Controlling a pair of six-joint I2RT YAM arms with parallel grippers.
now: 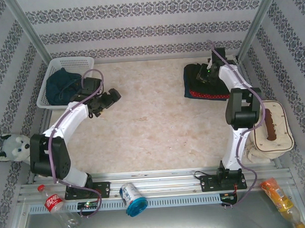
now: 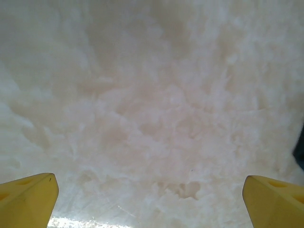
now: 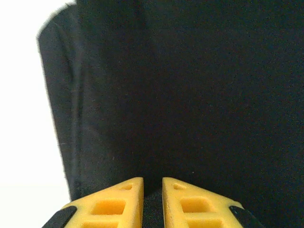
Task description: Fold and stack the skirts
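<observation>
At the table's far right lies a folded stack: a black skirt (image 1: 195, 75) on top of a red polka-dot skirt (image 1: 208, 94). My right gripper (image 1: 206, 74) is above the black skirt (image 3: 190, 85). Its yellow fingers (image 3: 114, 204) stand a narrow gap apart in the right wrist view (image 3: 153, 202), with dark cloth showing in the gap. A dark blue denim skirt (image 1: 61, 85) lies bunched in the white basket (image 1: 73, 60) at the far left. My left gripper (image 1: 112, 97) hangs wide open to the right of the basket, over bare tabletop (image 2: 152, 95), with nothing between its fingertips (image 2: 28, 199).
A plush toy (image 1: 11, 147) sits off the table's left edge. A cream bag (image 1: 270, 131) sits at the right edge. A plastic bottle (image 1: 57, 206), a can (image 1: 132, 198) and an orange bottle (image 1: 279, 195) lie along the near rail.
</observation>
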